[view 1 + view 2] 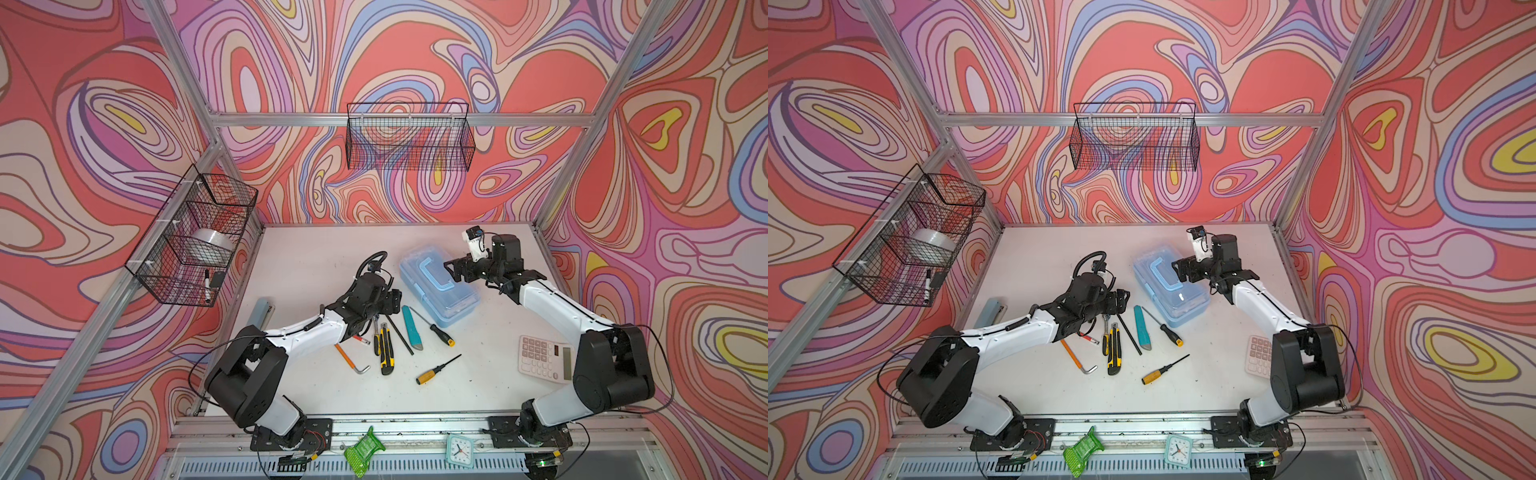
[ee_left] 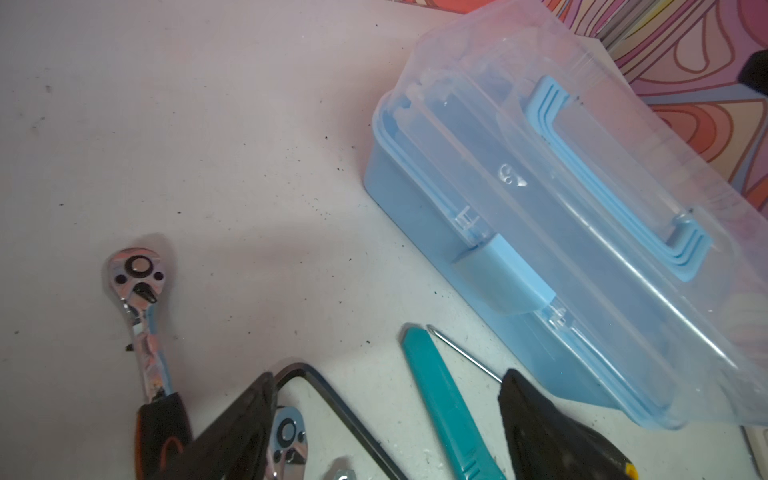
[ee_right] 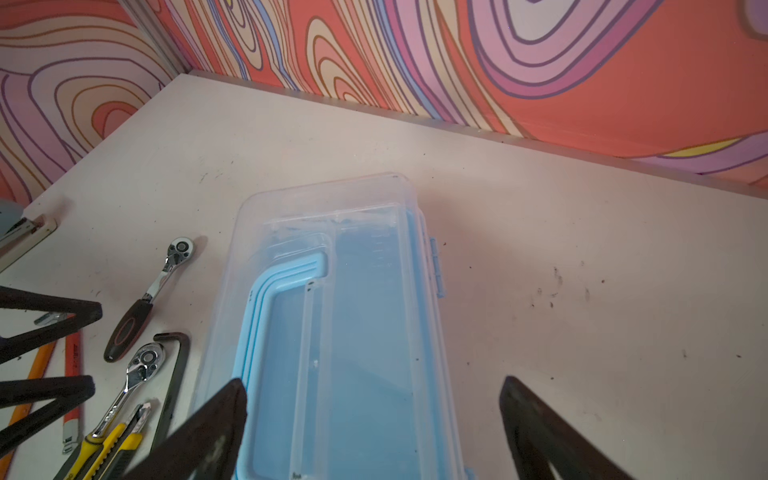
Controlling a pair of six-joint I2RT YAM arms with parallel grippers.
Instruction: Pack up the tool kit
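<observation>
The tool kit (image 1: 440, 286) (image 1: 1171, 286) is a light blue box. Its clear lid is down and its blue handle (image 3: 274, 286) lies flat. My right gripper (image 3: 374, 382) (image 1: 451, 268) hovers open over its far end, with nothing between the fingers. My left gripper (image 2: 386, 376) (image 1: 394, 298) is open above the loose tools beside the box's latch (image 2: 505, 274). A black hex key (image 2: 332, 399) and a teal utility knife (image 2: 444, 407) lie beneath its jaws. Two ratchets (image 2: 141, 316) (image 2: 286, 436), yellow utility knives (image 1: 385, 349), two screwdrivers (image 1: 434, 328) (image 1: 437, 370) and an orange hex key (image 1: 351, 359) lie on the table.
A grey-blue stapler (image 1: 262, 311) lies at the table's left edge and a pink calculator (image 1: 544, 357) sits under my right arm. Wire baskets (image 1: 409, 137) (image 1: 195, 237) hang on the back and left walls. A small clock (image 1: 459, 449) and a green object (image 1: 363, 451) sit on the front rail.
</observation>
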